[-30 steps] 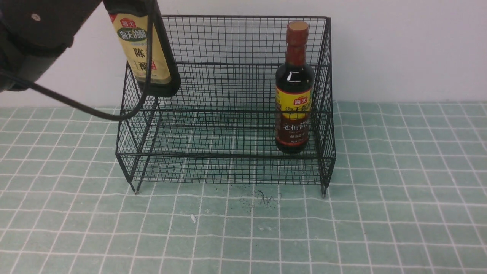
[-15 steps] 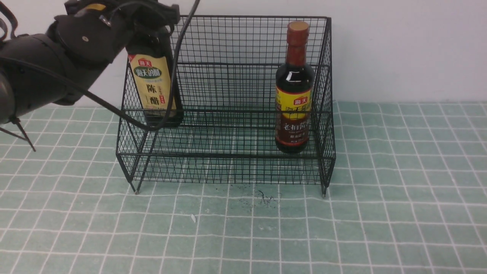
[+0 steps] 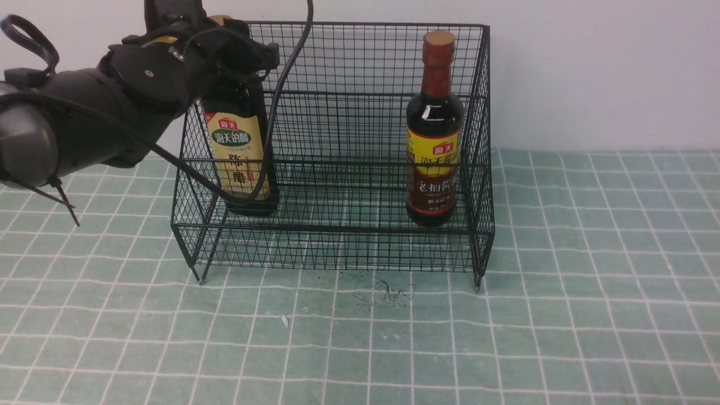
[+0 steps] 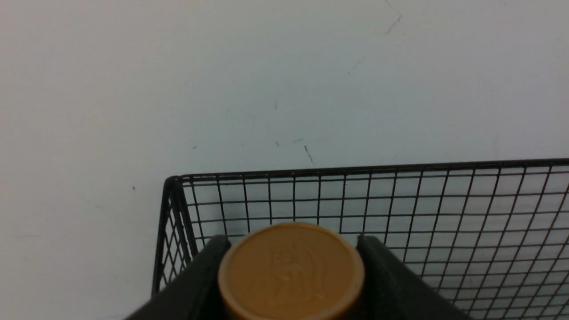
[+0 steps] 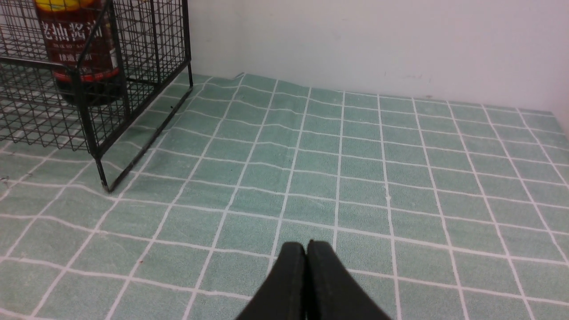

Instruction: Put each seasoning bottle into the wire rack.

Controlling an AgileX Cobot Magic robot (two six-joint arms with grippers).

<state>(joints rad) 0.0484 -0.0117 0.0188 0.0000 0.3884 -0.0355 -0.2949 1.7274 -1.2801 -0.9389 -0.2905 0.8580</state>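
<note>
The green-checked bench [image 3: 562, 281] carries the black wire rack [image 3: 337, 228], which stands against the wall. The gold-cap bottle [image 3: 239, 163] hangs straight below the left tool [image 3: 236, 56]. A second ago it hung high over that end of the rack. It has since come down inside the mesh, and its base now looks level with the lower tier's floor, or nearly so. The tool's jaws stand part open and clamp the bottle just under the cap, and that grip has not changed during the descent. The red-neck bottle [image 3: 434, 152] stands upright at the end of the rack farthest from the left tool and has not moved. I judge the task nearly finished, with only the release and a clean lift away left. The front view shows the label and base but hides the neck behind the tool. The left wrist view shows what the front view cannot: the cap sits squarely between the two black fingers [image 4: 382, 275], with the rack's back corner and the bare wall just beyond. It cannot show whether the base has touched down. Only the right wrist view shows the right tool [image 5: 306, 275], which is pinched fully closed with nothing in it. It hovers low over bare bench, with the rack's leg well apart from it and the red-neck bottle's lower half visible through the mesh.
</note>
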